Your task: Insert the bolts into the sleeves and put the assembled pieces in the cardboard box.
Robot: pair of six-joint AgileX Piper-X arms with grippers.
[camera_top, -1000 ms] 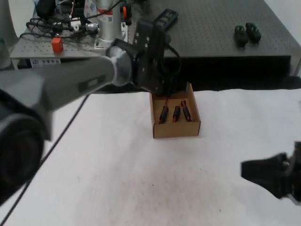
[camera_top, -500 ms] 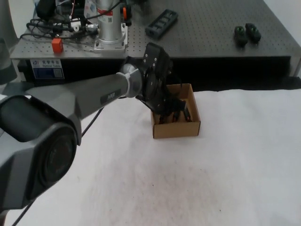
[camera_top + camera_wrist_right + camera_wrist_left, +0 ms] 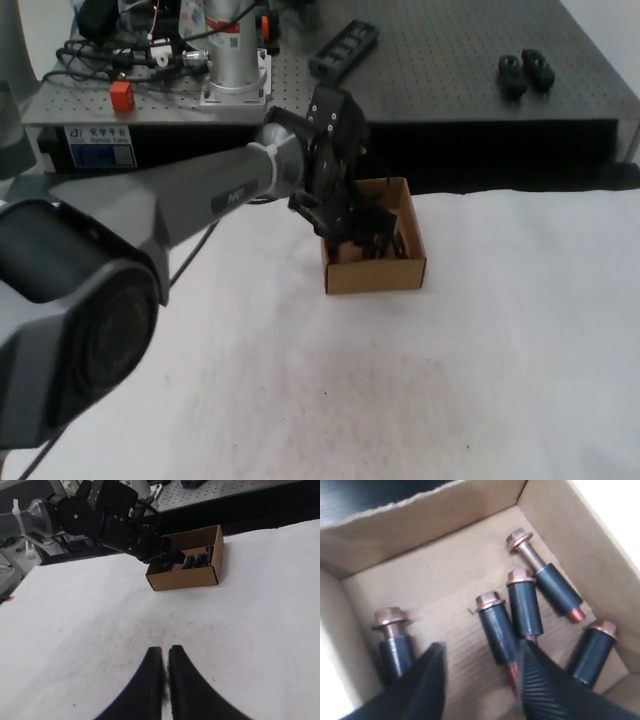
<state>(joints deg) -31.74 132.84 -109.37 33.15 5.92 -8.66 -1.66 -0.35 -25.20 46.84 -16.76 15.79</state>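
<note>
Left end effector (image 3: 482, 655) of mine has dipped into the cardboard box (image 3: 420, 525) and stands wide, holding nothing. Five sleeved bolts (image 3: 525, 605) lie inside, so this drop looks done.

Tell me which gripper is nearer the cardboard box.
Left. The left gripper hangs open in the cardboard box, above the bolts; the right gripper sits shut over the white cloth, well away from it.
</note>
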